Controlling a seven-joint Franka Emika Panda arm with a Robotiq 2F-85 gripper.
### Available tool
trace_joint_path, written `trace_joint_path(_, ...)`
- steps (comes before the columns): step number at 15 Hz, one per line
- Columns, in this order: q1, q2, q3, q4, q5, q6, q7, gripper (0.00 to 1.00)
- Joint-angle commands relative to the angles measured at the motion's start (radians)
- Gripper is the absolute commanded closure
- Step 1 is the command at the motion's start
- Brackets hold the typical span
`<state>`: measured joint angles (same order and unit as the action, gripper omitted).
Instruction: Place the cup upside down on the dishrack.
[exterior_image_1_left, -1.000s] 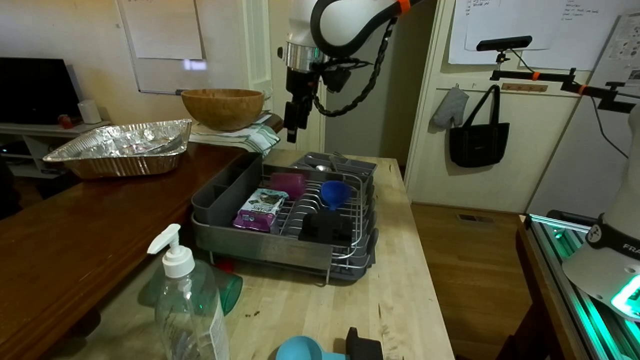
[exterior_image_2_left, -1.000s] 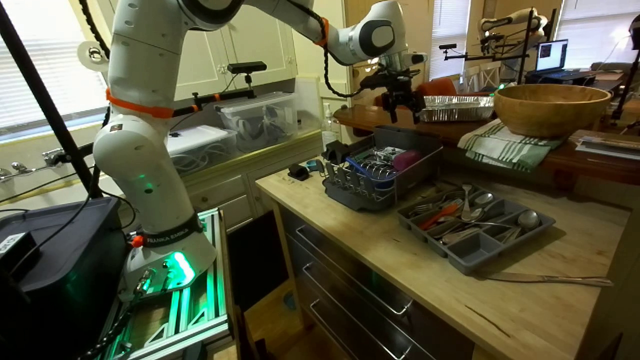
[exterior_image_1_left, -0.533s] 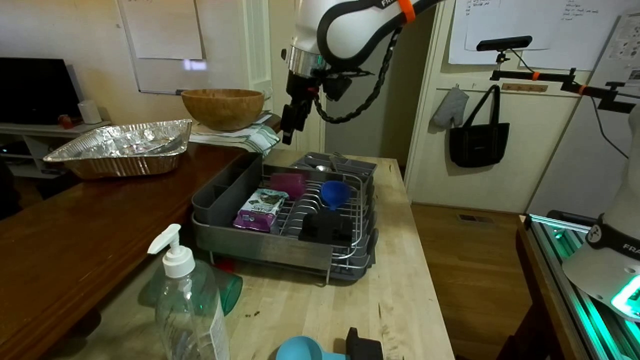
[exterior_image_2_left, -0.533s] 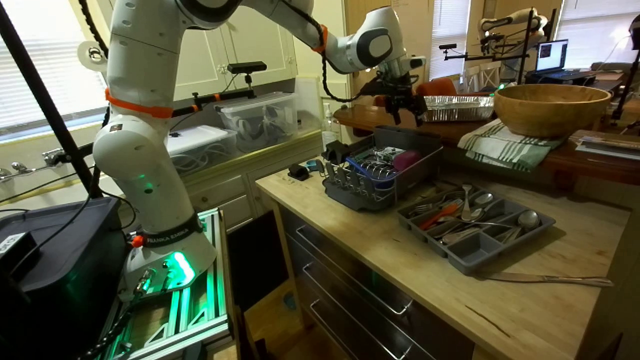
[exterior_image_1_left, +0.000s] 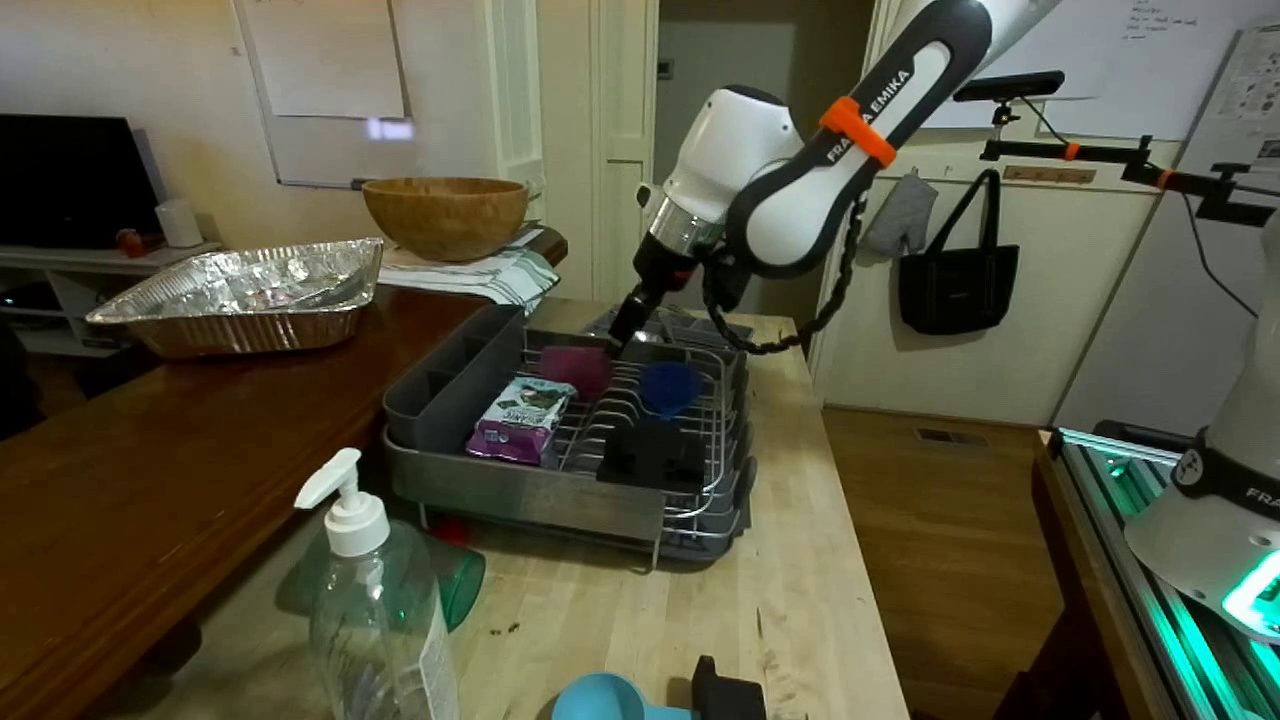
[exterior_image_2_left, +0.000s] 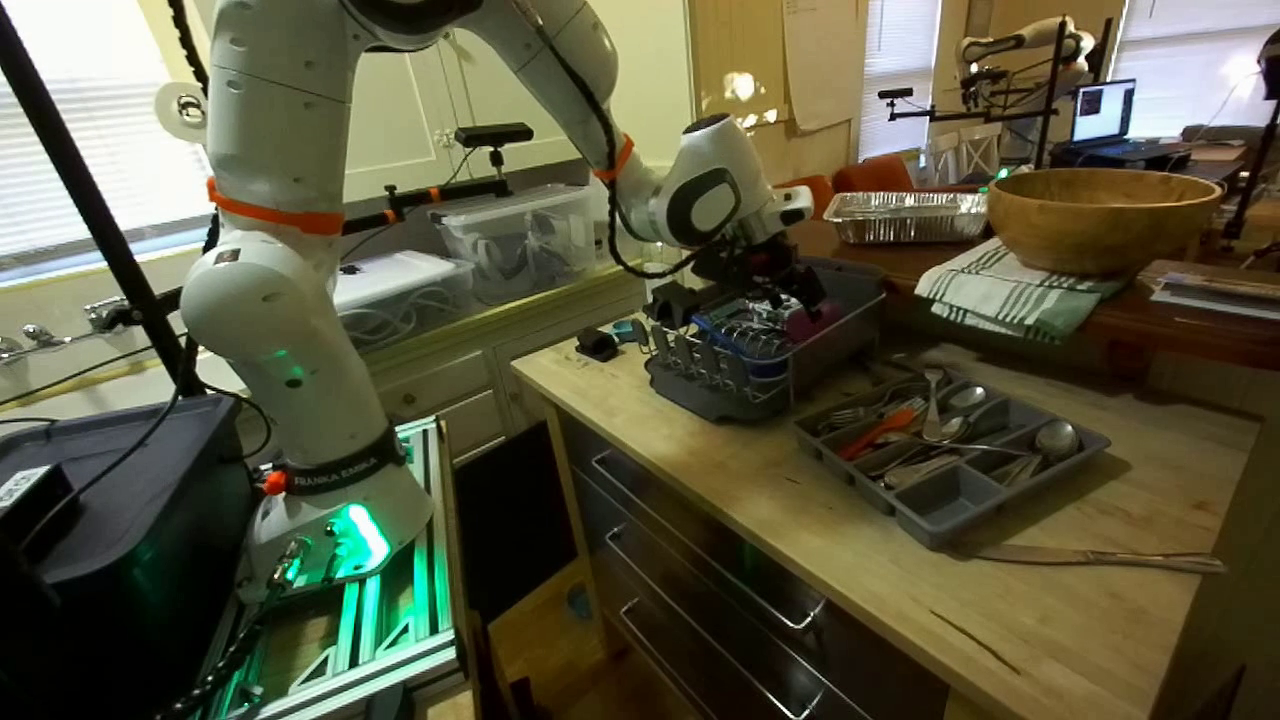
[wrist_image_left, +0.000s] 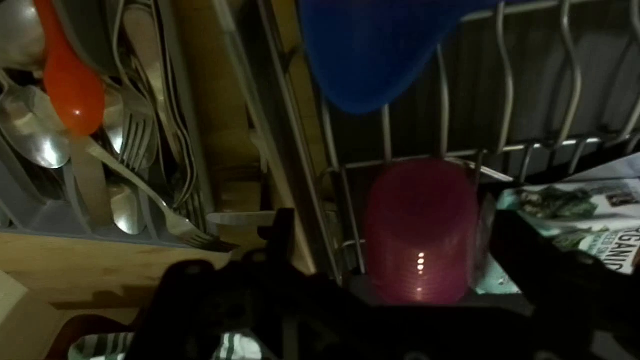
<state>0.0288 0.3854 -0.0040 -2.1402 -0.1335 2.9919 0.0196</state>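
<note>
Well, the black claw (wrist_image_left: 395, 220) gapes by the round magenta plastic cup (wrist_image_left: 422, 230); closing askew could snag the glossy snack packet (wrist_image_left: 582, 207), wrist-view right

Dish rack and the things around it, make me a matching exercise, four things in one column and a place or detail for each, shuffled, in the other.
Column one:
1. cup
2. wooden bowl
3. orange utensil
4. clear bottle

Column two:
A. in the cutlery tray
B. topped with a white pump
C. inside the dishrack
D. on the striped towel

Right pairs: 1-C, 2-D, 3-A, 4-B.
</note>
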Motion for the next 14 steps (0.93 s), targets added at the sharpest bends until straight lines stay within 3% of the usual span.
trace_joint_path(1, -0.006, -0.073, 0.023, -0.168, -0.004, 0.201, -0.068, 0.0)
trace_joint_path(4, 0.006, -0.084, 0.019, -0.221, -0.013, 0.314, -0.101, 0.0)
trace_joint_path(5, 0.03, -0.083, -0.01, -0.224, -0.018, 0.322, -0.088, 0.0)
trace_joint_path(6, 0.111, -0.086, -0.106, -0.213, 0.01, 0.27, -0.077, 0.0)
trace_joint_path(7, 0.022, -0.061, 0.0, -0.189, 0.008, 0.29, -0.095, 0.0)
trace_joint_path(9, 0.078, -0.063, -0.075, -0.193, -0.003, 0.292, -0.082, 0.0)
trace_joint_path(10, 0.079, -0.035, -0.073, -0.17, -0.001, 0.309, -0.079, 0.0)
trace_joint_path(14, -0.003, 0.028, 0.057, -0.099, -0.021, 0.3, -0.095, 0.0)
